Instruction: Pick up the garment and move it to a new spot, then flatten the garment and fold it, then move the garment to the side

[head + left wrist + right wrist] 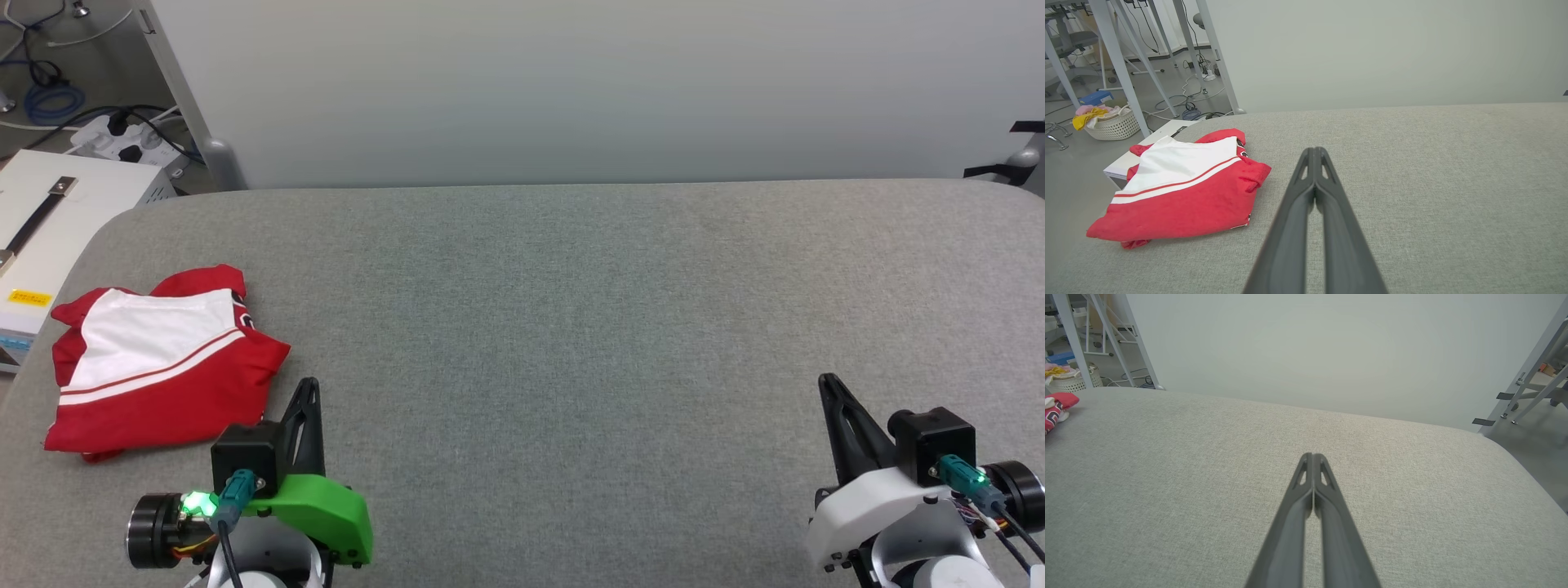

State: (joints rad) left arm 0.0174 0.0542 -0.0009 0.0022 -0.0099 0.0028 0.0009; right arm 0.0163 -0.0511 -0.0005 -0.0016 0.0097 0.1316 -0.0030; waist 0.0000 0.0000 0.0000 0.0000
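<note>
Bench (pixel 571 327) bare between the claws; white box (pixel 49 212) just off its left edge, laundry basket (pixel 1114 124) on the floor. Garment (pixel 163 367) lies folded at the bench's left edge, long axis roughly left-right, white sleeve on top, underside hidden. Left claw (pixel 309 385) is just beside it, right claw (pixel 829 382) well apart, both fully closed on nothing.

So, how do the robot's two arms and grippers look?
The left gripper and the right gripper each have two long, dark, tapering fingers with slotted tips, a black box-shaped block and a teal plug with a black cable. The left one wears a bright green cover beside a green light, the right one a white cover.
</note>
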